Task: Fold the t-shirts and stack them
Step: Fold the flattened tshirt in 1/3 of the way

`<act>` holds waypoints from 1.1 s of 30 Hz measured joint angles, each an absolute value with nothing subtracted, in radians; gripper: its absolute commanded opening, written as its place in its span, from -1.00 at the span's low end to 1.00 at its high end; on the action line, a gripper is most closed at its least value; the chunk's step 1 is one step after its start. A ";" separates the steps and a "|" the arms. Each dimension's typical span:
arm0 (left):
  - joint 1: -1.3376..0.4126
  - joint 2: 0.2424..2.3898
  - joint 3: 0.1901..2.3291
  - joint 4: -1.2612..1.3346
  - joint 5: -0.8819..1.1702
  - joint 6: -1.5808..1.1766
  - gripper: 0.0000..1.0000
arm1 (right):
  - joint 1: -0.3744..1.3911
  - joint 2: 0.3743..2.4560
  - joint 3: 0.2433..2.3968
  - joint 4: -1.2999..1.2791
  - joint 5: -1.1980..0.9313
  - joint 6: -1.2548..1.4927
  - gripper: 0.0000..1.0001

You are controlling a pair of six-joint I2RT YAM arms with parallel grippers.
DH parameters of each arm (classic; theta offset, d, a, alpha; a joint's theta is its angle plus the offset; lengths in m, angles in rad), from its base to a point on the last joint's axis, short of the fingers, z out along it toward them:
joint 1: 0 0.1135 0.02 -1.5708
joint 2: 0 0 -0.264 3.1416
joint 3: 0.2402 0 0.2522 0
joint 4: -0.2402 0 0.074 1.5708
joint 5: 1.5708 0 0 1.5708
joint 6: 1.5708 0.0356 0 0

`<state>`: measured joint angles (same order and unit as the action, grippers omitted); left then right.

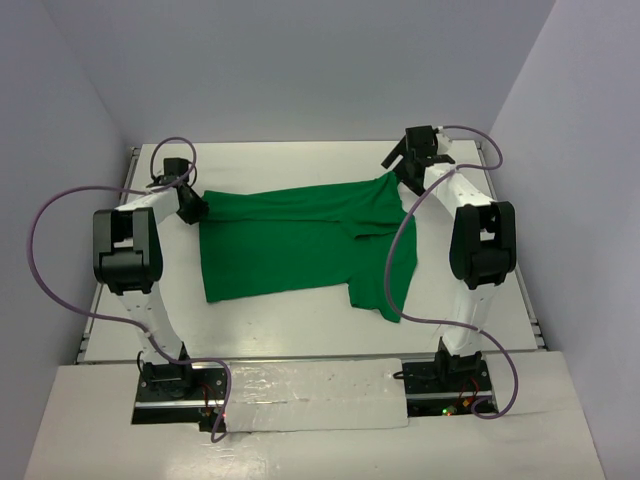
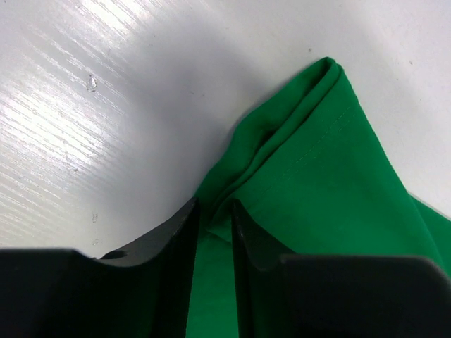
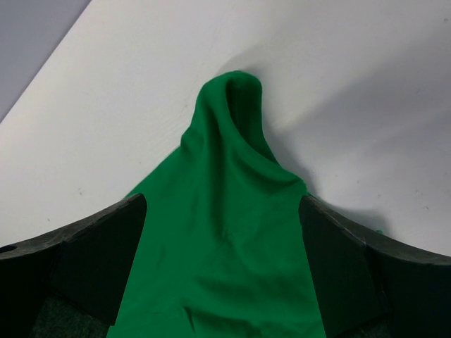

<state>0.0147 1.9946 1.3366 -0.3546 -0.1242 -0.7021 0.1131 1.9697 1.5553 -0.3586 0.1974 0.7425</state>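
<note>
The bright green t-shirt (image 1: 290, 245) lies partly folded across the white table, with a sleeve hanging toward the front right. My left gripper (image 1: 192, 208) is at the shirt's far left corner. In the left wrist view my left gripper (image 2: 215, 211) is closing on a folded edge of the t-shirt (image 2: 324, 183). My right gripper (image 1: 402, 165) is at the shirt's far right corner. In the right wrist view my right gripper (image 3: 222, 211) is open, its fingers wide apart on either side of a peaked corner of the t-shirt (image 3: 229, 134).
The white table (image 1: 300, 160) is closed in by pale walls at the back and both sides. A raised rim runs along its left edge (image 1: 132, 160) and right edge (image 1: 500, 170). Purple cables (image 1: 40, 230) loop off both arms.
</note>
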 measured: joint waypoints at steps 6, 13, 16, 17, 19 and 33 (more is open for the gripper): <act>0.012 1.995 1.338 -0.355 -0.129 -0.702 -0.52 | 0.113 1.970 1.543 -0.358 0.194 0.742 0.92; -0.016 1.995 1.338 -0.356 -0.147 -0.703 -0.79 | 0.113 1.970 1.539 -0.355 0.191 0.743 0.92; -0.020 1.994 1.338 -0.359 -0.154 -0.702 -0.79 | 0.113 1.970 1.531 -0.352 0.187 0.743 0.92; -0.020 1.993 1.338 -0.360 -0.156 -0.702 -0.79 | 0.113 1.970 1.528 -0.352 0.187 0.743 0.92; -0.020 1.988 1.338 -0.365 -0.163 -0.703 -0.79 | 0.113 1.970 1.524 -0.351 0.186 0.743 0.92; -0.023 1.815 1.321 -0.424 -0.229 -0.729 -0.79 | 0.113 1.968 1.465 -0.335 0.180 0.742 0.92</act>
